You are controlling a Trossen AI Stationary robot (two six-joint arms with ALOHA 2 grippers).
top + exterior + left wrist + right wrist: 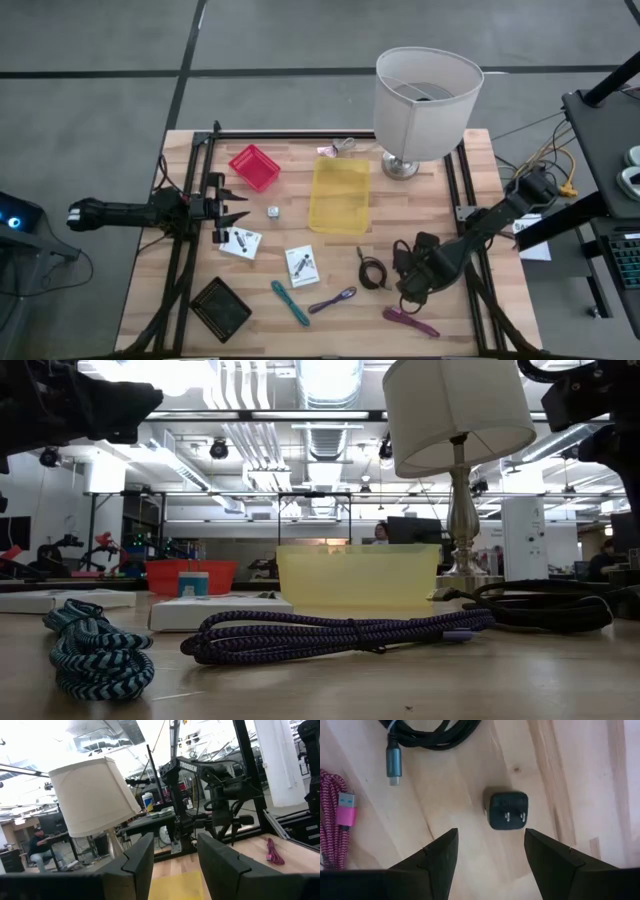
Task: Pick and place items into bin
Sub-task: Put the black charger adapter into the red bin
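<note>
My right gripper point(408, 283) point(490, 851) hangs open, pointing down over a small black plug cube point(507, 811) that lies flat on the wood; its fingers stand apart from the cube. A coiled black cable point(372, 270) point(430, 732) and a magenta cable point(410, 320) point(335, 815) lie beside it. Teal cable point(290, 300) point(95, 650), purple cable point(333, 299) point(330, 632), two white cards point(240, 243) point(302, 264) and a grey cube point(272, 211) rest on the table. The yellow bin point(340, 195) point(358, 575) stands mid-table. My left gripper point(238, 210) point(175, 855) waits open at the left, held level.
A white-shaded lamp point(425, 100) point(455, 410) stands at the far edge right of the yellow bin. A red bin point(254, 166) sits far left, a black tray point(220, 308) near left. Black frame rails point(185, 250) run along both table sides. People sit in the room behind.
</note>
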